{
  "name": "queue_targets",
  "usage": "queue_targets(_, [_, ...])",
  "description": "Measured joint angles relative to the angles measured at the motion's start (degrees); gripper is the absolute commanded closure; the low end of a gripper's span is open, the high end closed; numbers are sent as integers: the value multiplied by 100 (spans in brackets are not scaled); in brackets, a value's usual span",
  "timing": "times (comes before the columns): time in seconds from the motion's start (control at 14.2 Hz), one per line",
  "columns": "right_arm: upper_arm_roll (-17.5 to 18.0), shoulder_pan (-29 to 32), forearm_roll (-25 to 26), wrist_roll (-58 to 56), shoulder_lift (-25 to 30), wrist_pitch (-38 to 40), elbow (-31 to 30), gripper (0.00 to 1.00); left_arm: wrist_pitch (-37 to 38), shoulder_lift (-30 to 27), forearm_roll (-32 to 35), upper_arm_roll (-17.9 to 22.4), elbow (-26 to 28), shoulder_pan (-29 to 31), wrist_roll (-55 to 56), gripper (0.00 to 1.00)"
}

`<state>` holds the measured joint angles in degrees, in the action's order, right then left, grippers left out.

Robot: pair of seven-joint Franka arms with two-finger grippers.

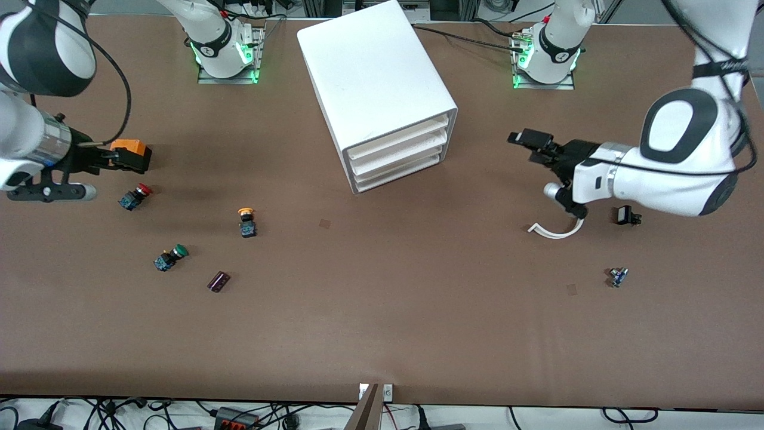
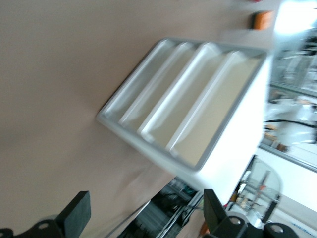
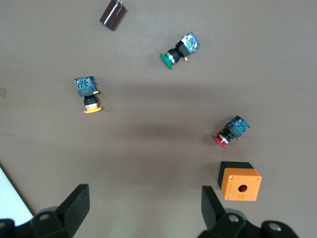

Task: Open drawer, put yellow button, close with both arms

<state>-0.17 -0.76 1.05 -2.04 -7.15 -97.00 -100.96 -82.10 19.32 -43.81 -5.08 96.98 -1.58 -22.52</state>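
The white cabinet (image 1: 376, 77) stands at the middle of the table near the bases, with all four drawers shut. The uppermost drawer (image 1: 399, 140) also shows in the left wrist view (image 2: 218, 109). The yellow button (image 1: 246, 221) lies on the table toward the right arm's end and shows in the right wrist view (image 3: 88, 94). My left gripper (image 1: 528, 146) is open and empty in the air, facing the cabinet's front, apart from it (image 2: 146, 206). My right gripper (image 1: 110, 158) is open and empty over the table by an orange box (image 3: 143, 201).
The orange box (image 1: 130, 150) sits by the red-capped button (image 1: 136, 196). A green-capped button (image 1: 171, 257) and a dark purple part (image 1: 218, 282) lie nearer the camera. A white curved strip (image 1: 555, 232), a black part (image 1: 625, 215) and a small blue part (image 1: 618, 277) lie toward the left arm's end.
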Motion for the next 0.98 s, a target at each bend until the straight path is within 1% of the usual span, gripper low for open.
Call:
queue_targets(0.07, [3,-70,0,-17,-115,-33,-2,0,-264,98,-359,-50,167,-15,-353,0])
queue_targets(0.21, [10,-215,0,-64,-333,-158,-6,0,-752,161,-1062,-223,693,-30,-945,0])
queue_targets(0.35, [13,-333,0,-156,-499,-297,-7,0,-1086,160,-1732,-400,1256,-45,-1361,0])
queue_targets(0.49, [16,-419,0,-199,-659,-440,-11,0,-1373,161,-2249,-577,1740,-61,-1748,0])
queue_targets(0.63, [18,-531,0,-236,-873,-665,-23,0,-1457,160,-2470,-658,2042,-103,-1952,8])
queue_targets(0.84, [19,-644,0,-246,-1185,-1085,-141,0,-1466,160,-2501,-699,2229,-251,-1991,27])
queue_targets(0.91, [20,-695,0,-255,-1268,-1241,-208,0,-1468,160,-2502,-719,2260,-308,-2026,31])
queue_targets(0.98, [21,-762,0,-255,-1358,-1393,-268,0,-1469,160,-2502,-758,2279,-362,-2096,32])
